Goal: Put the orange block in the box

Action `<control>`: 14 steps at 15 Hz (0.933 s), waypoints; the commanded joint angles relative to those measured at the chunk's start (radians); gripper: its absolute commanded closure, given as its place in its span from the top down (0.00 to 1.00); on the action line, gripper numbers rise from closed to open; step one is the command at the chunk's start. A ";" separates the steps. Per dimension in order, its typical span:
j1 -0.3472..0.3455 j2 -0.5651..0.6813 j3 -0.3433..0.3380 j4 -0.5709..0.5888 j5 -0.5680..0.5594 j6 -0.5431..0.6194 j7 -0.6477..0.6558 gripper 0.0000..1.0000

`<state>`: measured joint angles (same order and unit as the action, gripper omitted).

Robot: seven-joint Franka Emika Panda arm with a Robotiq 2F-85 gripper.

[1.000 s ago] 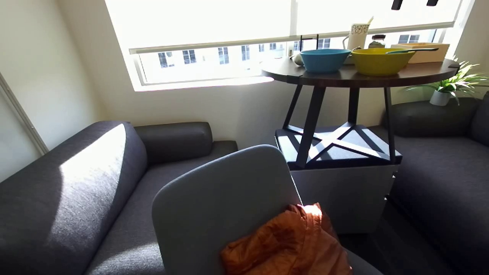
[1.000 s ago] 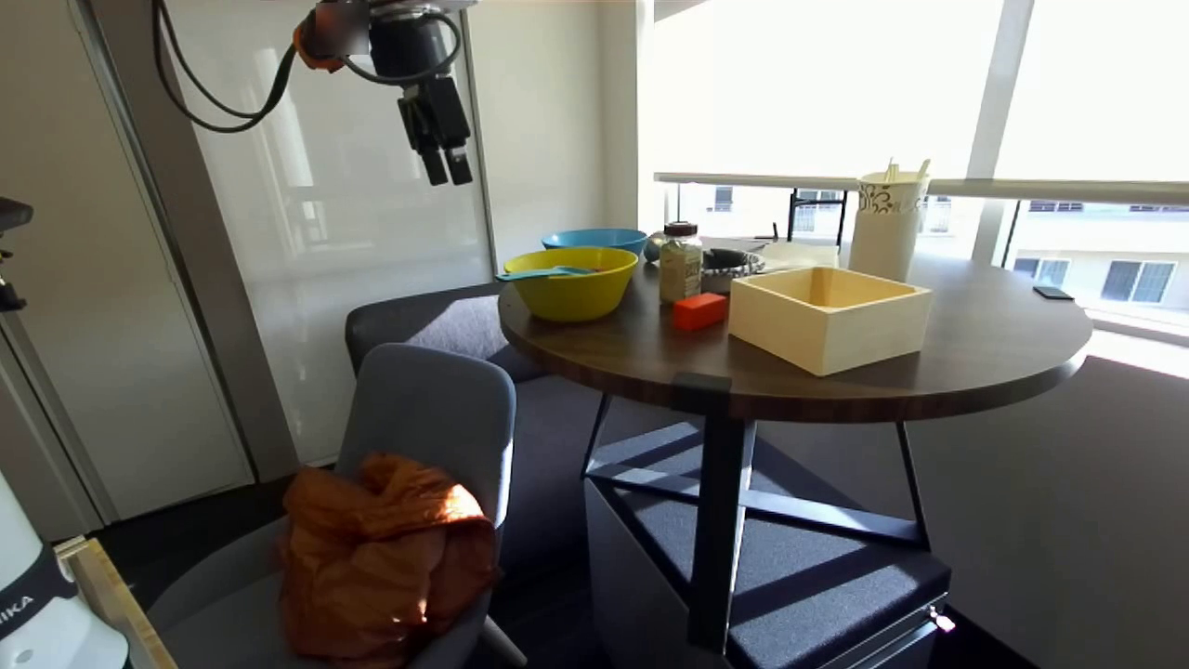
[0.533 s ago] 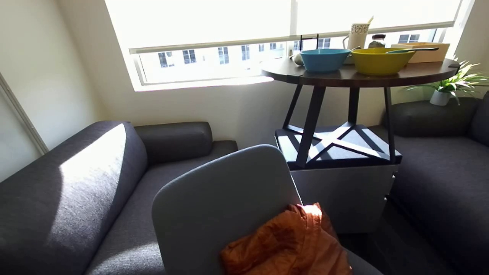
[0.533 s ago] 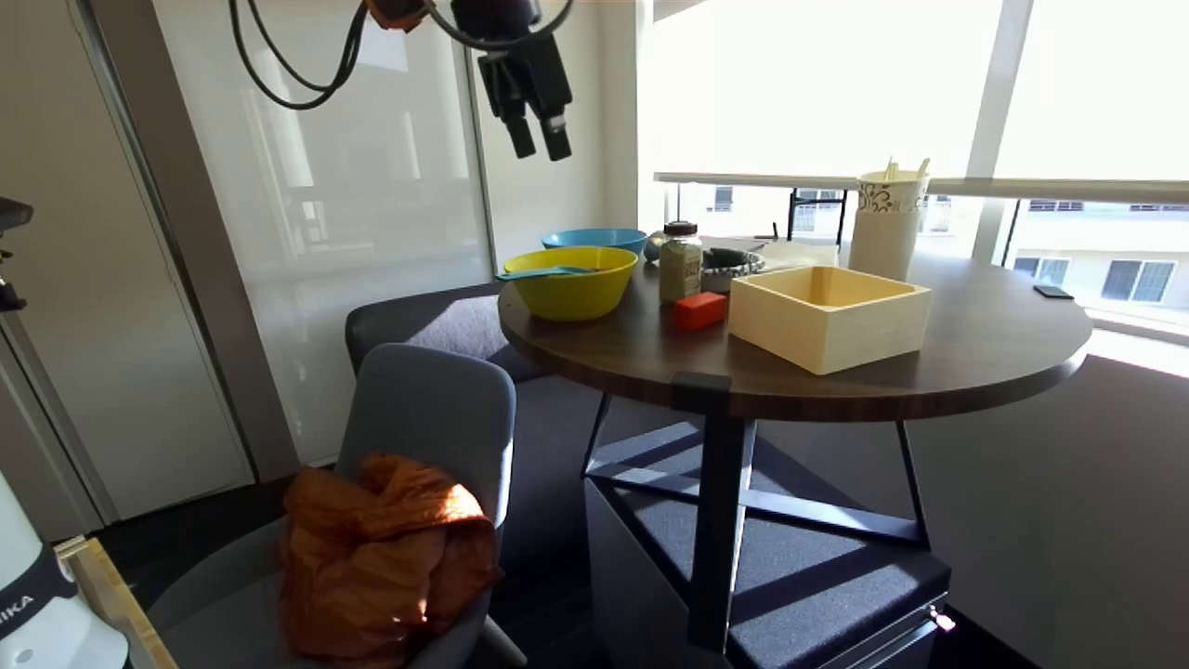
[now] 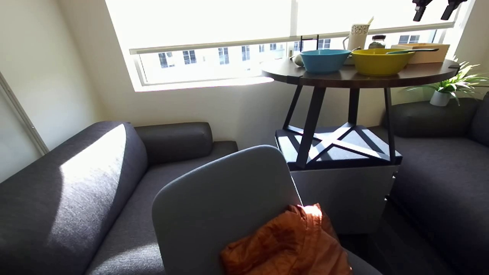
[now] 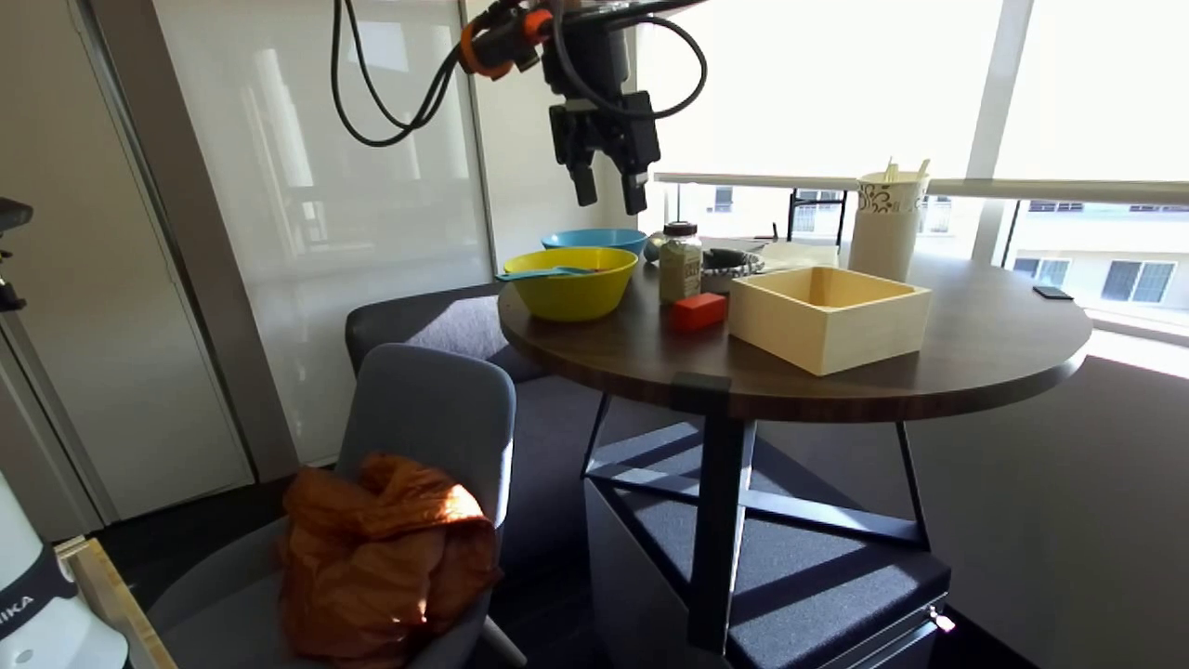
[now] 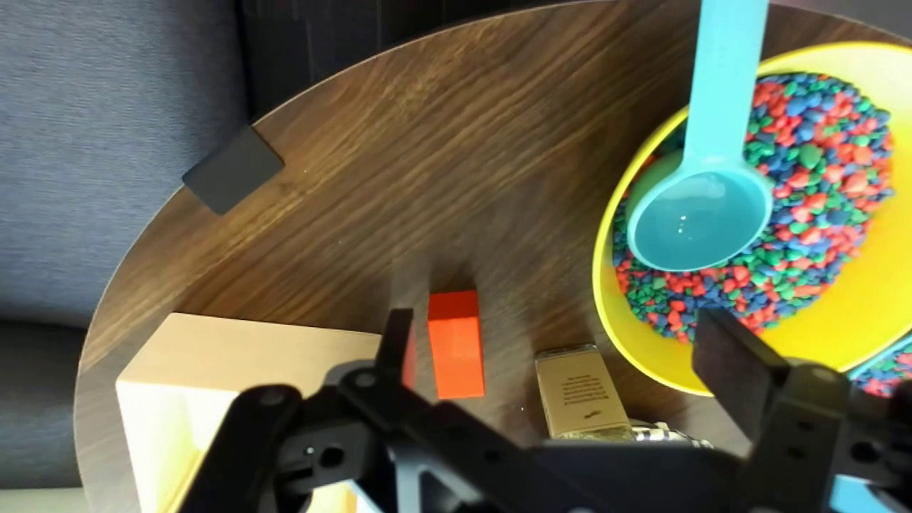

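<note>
1. Since half a second ago, as we see in an exterior view, the black two-fingered gripper (image 6: 610,195) has moved lower and farther across toward the round dark-brown wooden table (image 6: 1003,344), its fingers standing apart. On the tabletop, the orange-red rectangular block (image 6: 699,312) lies outside the low open box of pale wood (image 6: 873,330), just beside its wall and in front of a labelled bottle with a dark cap (image 6: 681,268).

2. In an exterior view, we find the gripper's tips just inside the top edge, with a clear gap between them. A round blue bowl (image 5: 324,63) and a wide yellow bowl (image 5: 382,64) stand side by side on the table. A crumpled rust-orange garment (image 5: 290,244) lies on a grey chair (image 5: 225,191) in the foreground.

3. In the wrist view, we look down past the widely parted fingers. The block rests on the table between box and bottle, just apart from both; the gripper partly hides the box. A light-blue scoop (image 7: 702,217) sits in the yellow bowl over small red, green and blue pieces (image 7: 833,142), its handle reaching beyond the rim.
</note>
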<state>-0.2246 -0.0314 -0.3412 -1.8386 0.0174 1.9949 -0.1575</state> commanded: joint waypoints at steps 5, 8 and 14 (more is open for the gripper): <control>-0.022 0.023 0.021 0.029 0.003 -0.011 -0.003 1.00; -0.023 0.023 0.020 0.030 0.003 -0.011 -0.004 1.00; -0.042 0.103 0.016 0.068 -0.002 0.028 0.036 1.00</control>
<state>-0.2388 0.0164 -0.3355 -1.8125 0.0188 2.0112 -0.1583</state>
